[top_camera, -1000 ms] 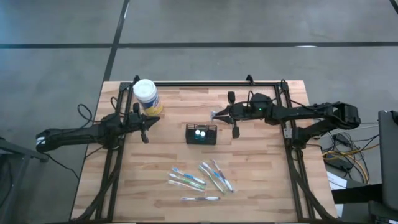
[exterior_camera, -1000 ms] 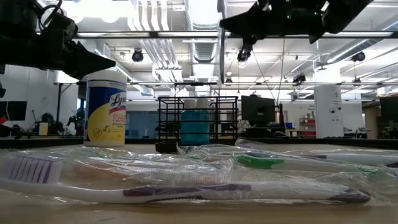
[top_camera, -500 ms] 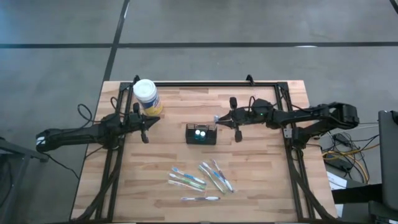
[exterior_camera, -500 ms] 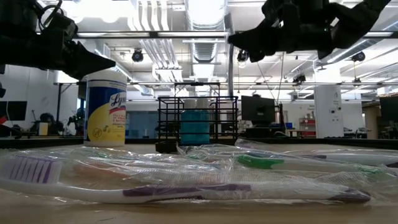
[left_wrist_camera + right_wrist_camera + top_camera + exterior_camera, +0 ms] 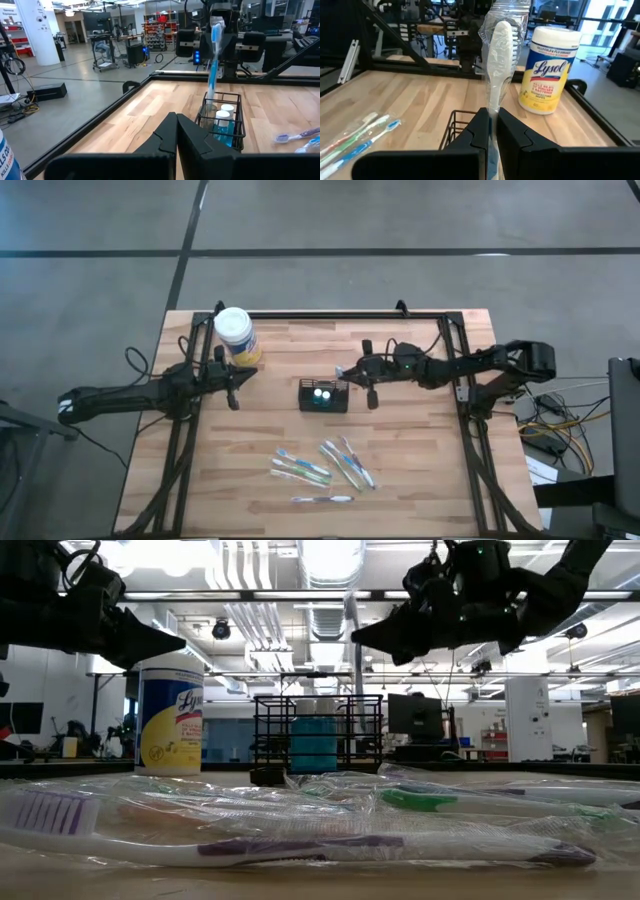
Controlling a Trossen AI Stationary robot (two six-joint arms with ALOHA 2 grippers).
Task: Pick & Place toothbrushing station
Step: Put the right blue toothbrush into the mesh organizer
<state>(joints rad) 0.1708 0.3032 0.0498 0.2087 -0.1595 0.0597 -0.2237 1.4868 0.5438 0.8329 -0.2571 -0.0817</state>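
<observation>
High view: the toothbrushing station [image 5: 323, 395] stands near the middle of the tabletop [image 5: 420, 470], between the two arms, with a white-capped jar [image 5: 236, 334] toward the far left corner and several wrapped toothbrushes [image 5: 320, 468] lying loose nearer the front edge.

The right claw [image 5: 351, 370] hangs just beside and above the station's right end. Its fingers are pressed together on a wrapped toothbrush [image 5: 498, 60], pinched high on the handle so that the bristle head stands up and out from the fingers. From the left wrist view, this brush [image 5: 214, 60] rises upright over the station [image 5: 221, 122], whose compartments already hold small white-capped containers [image 5: 221, 119].

The left claw [image 5: 233, 385] waits near the jar, fingers pressed together, holding nothing.

Handling notes:
- The station appears to be light, rigid wire; a sideways nudge would likely slide or tip it. Grip it by the top rim if it must be moved.
- The brush is light and stiff, but its plastic wrap is probably slippery. Grip the handle firmly, clear of the head.
- Lower the brush vertically through an open slot.
</observation>
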